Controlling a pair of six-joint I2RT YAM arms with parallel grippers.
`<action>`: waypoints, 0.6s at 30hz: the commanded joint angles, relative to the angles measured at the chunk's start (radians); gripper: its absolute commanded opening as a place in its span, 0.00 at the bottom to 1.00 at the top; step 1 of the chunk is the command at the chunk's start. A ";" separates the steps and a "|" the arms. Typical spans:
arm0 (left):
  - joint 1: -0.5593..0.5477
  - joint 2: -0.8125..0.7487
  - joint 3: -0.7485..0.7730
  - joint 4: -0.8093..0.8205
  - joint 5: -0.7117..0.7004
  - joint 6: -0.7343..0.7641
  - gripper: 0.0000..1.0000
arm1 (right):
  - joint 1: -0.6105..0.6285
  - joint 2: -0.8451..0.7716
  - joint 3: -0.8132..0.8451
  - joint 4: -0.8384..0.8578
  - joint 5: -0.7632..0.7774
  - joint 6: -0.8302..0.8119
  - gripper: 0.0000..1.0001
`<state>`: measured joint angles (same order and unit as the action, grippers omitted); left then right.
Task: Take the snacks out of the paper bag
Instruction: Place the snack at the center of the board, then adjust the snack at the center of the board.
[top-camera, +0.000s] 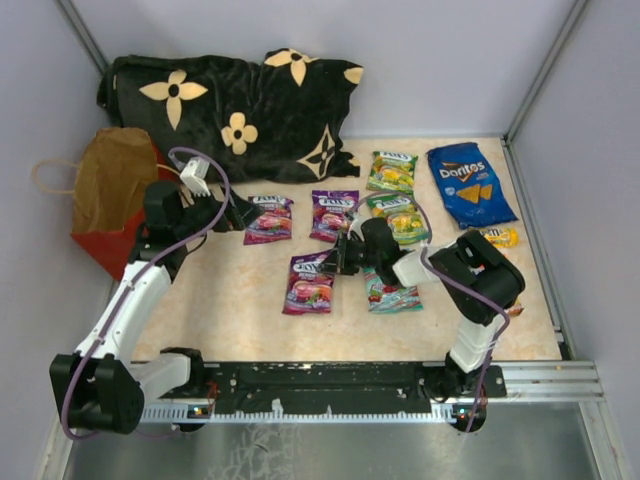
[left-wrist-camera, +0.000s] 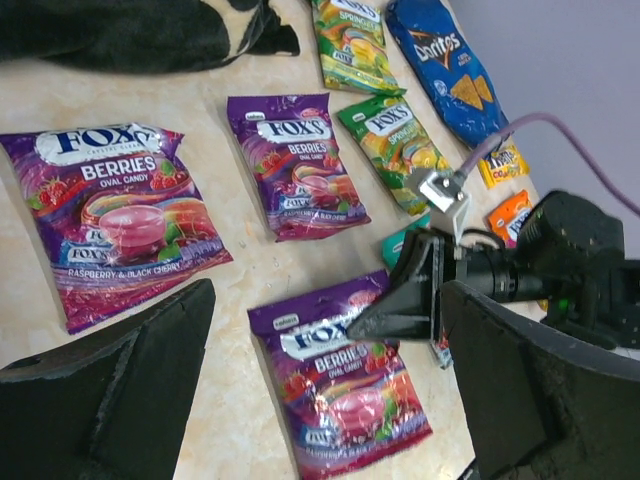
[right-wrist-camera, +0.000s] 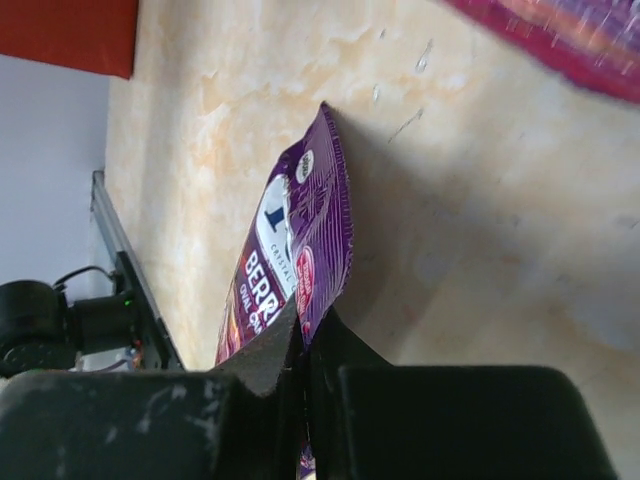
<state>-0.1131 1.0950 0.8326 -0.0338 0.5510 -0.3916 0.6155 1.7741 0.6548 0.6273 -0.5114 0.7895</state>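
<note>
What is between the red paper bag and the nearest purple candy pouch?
In the top view, only the left arm and its open left gripper; no snack lies between the paper bag and that purple pouch.

paper bag: left | snacks: right of it | pillow: behind

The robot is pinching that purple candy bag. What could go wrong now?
1. The right hand grips only a thin edge of the purple pouch, so the pouch might slip out and flop down.
2. The open left hand is close by, so the two hands could bump.
3. Other packets lie near, like the teal pouch, and may get nudged.
</note>
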 joint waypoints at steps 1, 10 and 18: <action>-0.001 -0.029 -0.007 -0.031 0.065 0.029 1.00 | -0.026 -0.010 0.156 -0.240 -0.005 -0.197 0.05; -0.193 -0.010 -0.181 -0.044 -0.131 -0.013 1.00 | -0.028 -0.148 0.295 -0.666 0.078 -0.498 0.82; -0.462 0.118 -0.237 -0.002 -0.447 -0.074 0.99 | -0.029 -0.487 0.203 -0.853 0.625 -0.496 0.90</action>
<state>-0.5098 1.1915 0.6136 -0.0761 0.2913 -0.4351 0.5926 1.4242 0.8970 -0.1184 -0.2031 0.3126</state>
